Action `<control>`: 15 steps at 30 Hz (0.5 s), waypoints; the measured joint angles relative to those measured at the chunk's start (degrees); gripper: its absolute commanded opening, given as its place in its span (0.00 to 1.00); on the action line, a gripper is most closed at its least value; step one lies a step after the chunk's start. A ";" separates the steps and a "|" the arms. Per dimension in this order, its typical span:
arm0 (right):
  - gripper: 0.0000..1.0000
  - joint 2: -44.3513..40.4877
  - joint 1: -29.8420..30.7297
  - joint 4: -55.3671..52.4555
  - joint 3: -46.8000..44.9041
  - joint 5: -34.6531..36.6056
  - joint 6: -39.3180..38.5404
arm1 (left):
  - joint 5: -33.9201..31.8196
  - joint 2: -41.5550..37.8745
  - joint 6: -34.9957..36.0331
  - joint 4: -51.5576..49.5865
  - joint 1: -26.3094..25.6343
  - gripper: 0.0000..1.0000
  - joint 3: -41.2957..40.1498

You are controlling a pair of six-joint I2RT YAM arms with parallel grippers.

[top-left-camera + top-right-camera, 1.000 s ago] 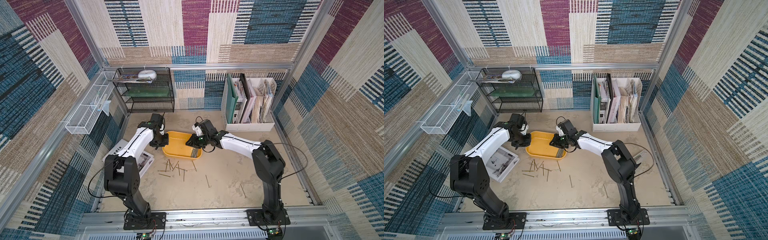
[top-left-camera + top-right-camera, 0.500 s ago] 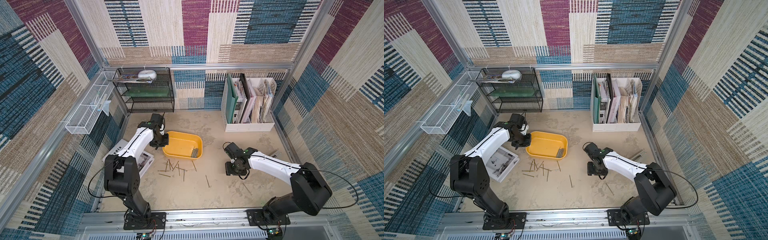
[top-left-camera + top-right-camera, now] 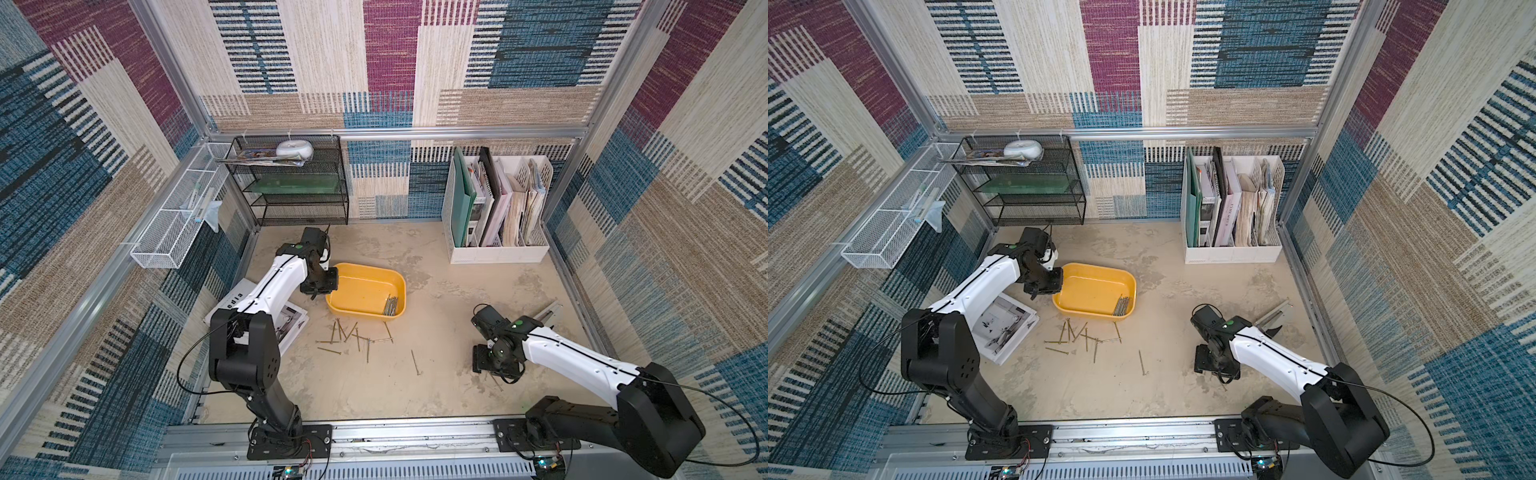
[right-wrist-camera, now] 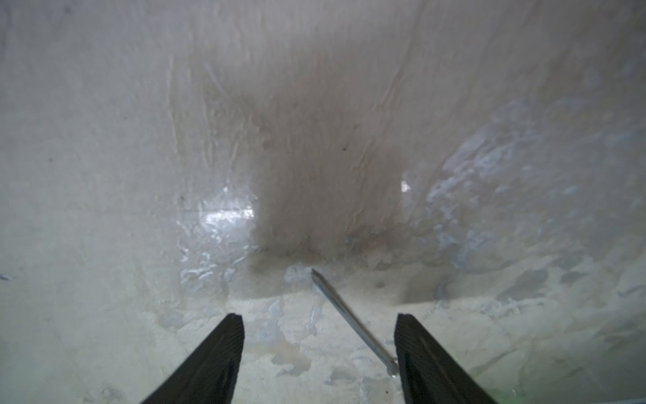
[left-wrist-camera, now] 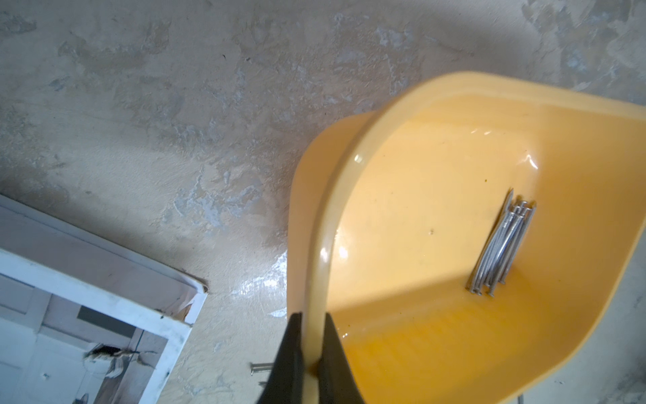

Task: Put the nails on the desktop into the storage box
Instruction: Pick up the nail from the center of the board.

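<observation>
Closed in by woven walls [image 3: 390, 54] patched in blue, purple and beige, joined by metal rails [image 3: 415, 133]. At 11 o'clock a black mesh shelf [image 3: 299, 195] against the back wall; at 10 o'clock a white wire basket [image 3: 174, 232] hung on the side wall. At 1 o'clock a white file organiser [image 3: 498, 253] full of folders. Below, a beige mottled desktop [image 3: 457, 282], evenly lit.

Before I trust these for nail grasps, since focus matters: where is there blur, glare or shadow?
Right wrist view: far desktop blurred, dark central shadow, glare patches; nail fairly sharp. Left wrist view: crisp, shadow across storage box floor. Both top views: sharp, even light.
</observation>
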 measured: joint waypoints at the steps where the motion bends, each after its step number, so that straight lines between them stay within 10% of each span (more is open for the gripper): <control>1: 0.72 -0.02 0.00 0.09 0.00 0.00 0.04 | 0.02 0.00 0.00 0.00 0.00 0.00 0.00; 15: 0.50 7.10 -0.07 1.66 -1.16 -2.82 0.33 | 0.39 -0.04 0.00 0.00 0.04 0.00 0.00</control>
